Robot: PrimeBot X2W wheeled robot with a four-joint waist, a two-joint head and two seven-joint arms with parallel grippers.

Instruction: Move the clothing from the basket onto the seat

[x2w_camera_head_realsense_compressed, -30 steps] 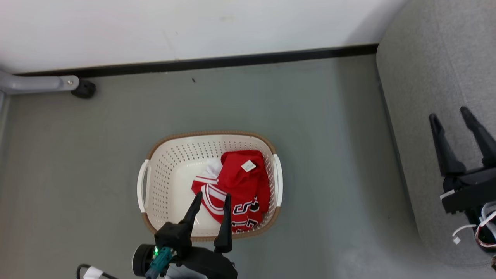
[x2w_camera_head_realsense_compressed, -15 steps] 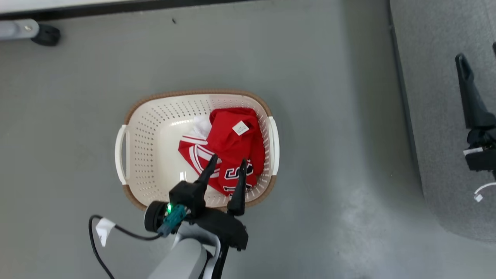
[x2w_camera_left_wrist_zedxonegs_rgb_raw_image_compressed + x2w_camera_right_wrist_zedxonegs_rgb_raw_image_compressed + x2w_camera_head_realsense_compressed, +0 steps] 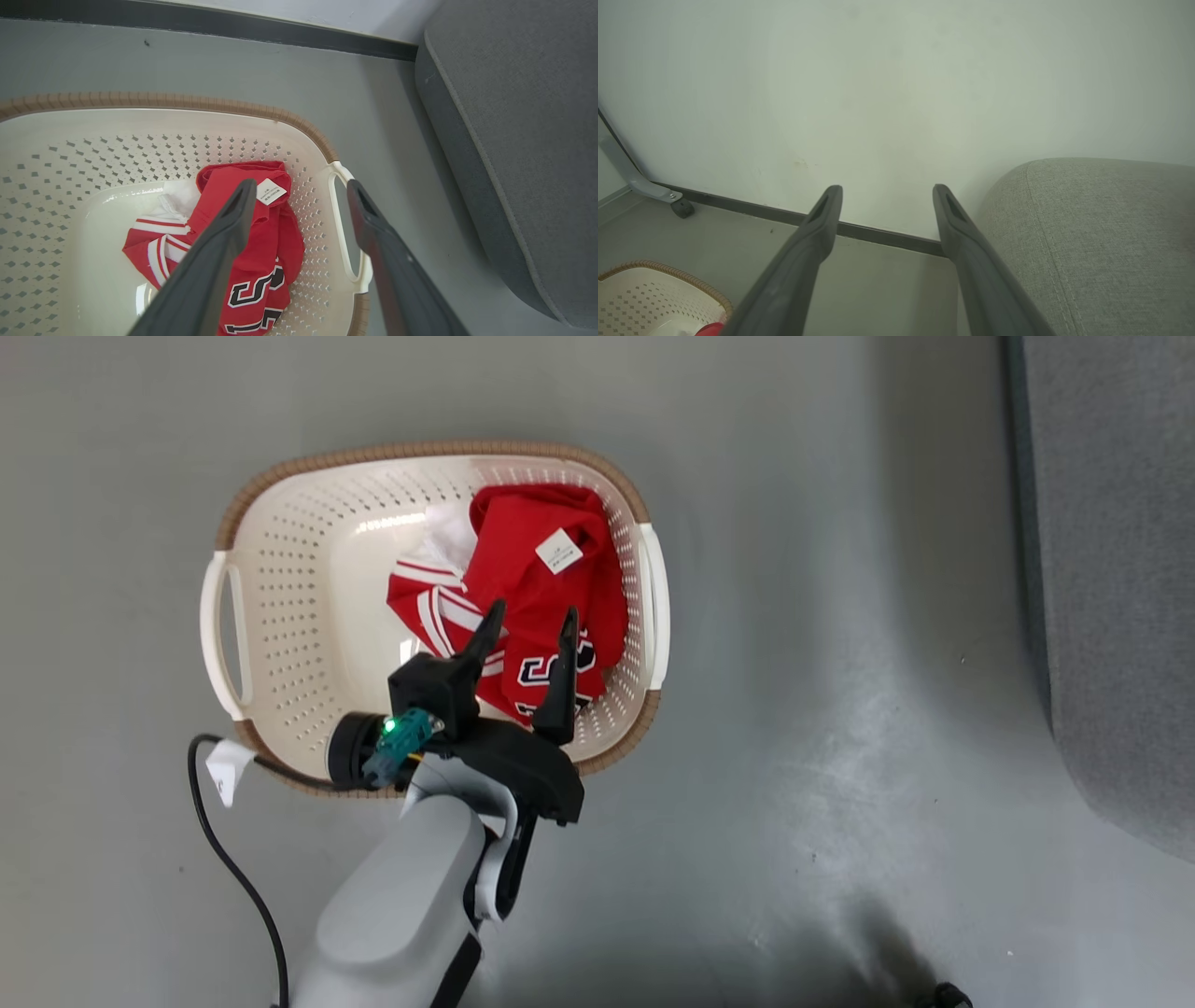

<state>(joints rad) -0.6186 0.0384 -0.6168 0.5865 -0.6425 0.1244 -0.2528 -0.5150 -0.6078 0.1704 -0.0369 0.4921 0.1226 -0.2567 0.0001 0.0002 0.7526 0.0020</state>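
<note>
Hovering my left tool (image 3: 531, 610), spread wide, empty, over red jersey (image 3: 546, 523) in laundry basket (image 3: 308, 467); jersey just below it, left tool nearer. Right tool (image 3: 887, 188) also spread, beside sofa seat (image 3: 1087, 233).

pale grey forearm (image 3: 401, 905) wearing a black wrist housing (image 3: 523, 770)
the left gripper (image 3: 531, 610) is showing black pointed fingers; a green light (image 3: 390, 725) is glowing by a teal connector (image 3: 397, 751) at nine o'clock of the wrist, a black cable (image 3: 233, 870) is carrying a white tag (image 3: 224, 770); the right gripper (image 3: 887, 188) is showing slotted charcoal fingers.
</note>
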